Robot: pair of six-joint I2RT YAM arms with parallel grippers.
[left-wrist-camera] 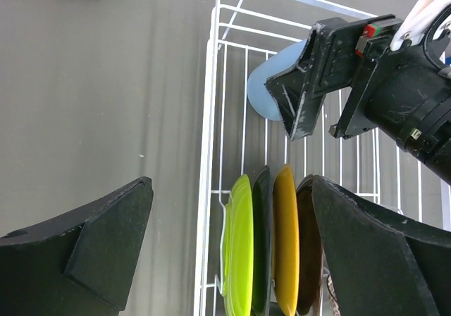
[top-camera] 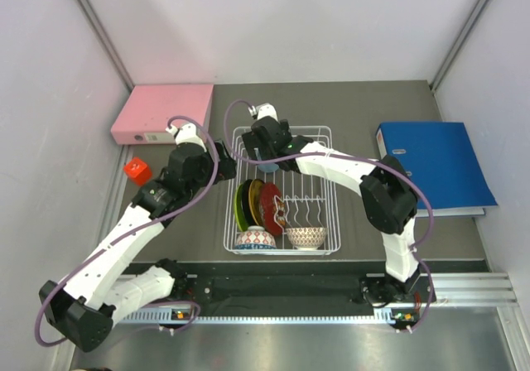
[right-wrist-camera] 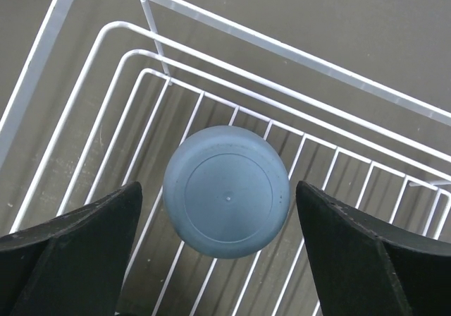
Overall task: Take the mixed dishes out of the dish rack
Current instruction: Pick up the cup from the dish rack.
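From above, the dish rack (top-camera: 334, 197) sits in the middle of the desk (top-camera: 373, 106), closer to the near edge than the far one. Plates stand on edge in its left half, among them a green plate (top-camera: 240, 207) and a dark red plate (top-camera: 269, 205). A blue bowl (top-camera: 254, 238) and a beige bowl (top-camera: 306, 237) sit side by side along the rack's near wall. The right claw (top-camera: 261, 143) hangs over the rack's far left corner. The left claw (top-camera: 225, 157) is at the rack's left wall. A pink binder (top-camera: 163, 113) lies in the far left corner of the desk, a blue binder (top-camera: 435, 166) lies along the right edge, and a red cube (top-camera: 137, 171) sits near the left edge.

The left wrist camera shows the left claw spread wide and holding nothing. One of its fingers (left-wrist-camera: 91, 252) is over bare desk outside the rack, and the other is over the upright plates. The green plate stands nearest the rack's left wall, and a yellow plate (left-wrist-camera: 284, 245) stands further in. The pale blue cup (left-wrist-camera: 268, 90) is further back in the rack, partly behind the right claw.

The right wrist camera looks straight at the cup's round base, with the rack wires behind it. The right claw is open. Its fingers (right-wrist-camera: 77, 252) flank the cup, with a gap on each side.
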